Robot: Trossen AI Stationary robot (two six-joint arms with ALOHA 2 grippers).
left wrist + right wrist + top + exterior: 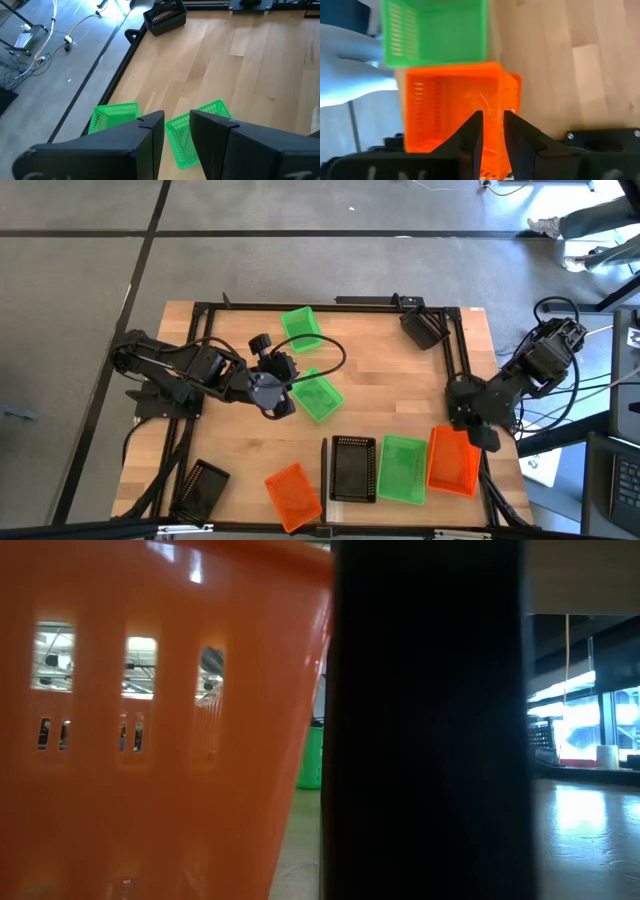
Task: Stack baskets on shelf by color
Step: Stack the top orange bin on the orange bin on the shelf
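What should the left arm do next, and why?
Probably lower the left hand onto the green basket beside it and grip its rim: the fingers hang well above it holding nothing, and it lies far from the green basket on the shelf.

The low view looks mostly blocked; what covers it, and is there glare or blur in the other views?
Low view: an orange basket wall and a dark upright fill the frame, with window glare on the tabletop at right. Right wrist view: the green basket is blurred. Left wrist view: bright glare on the floor beside the table.
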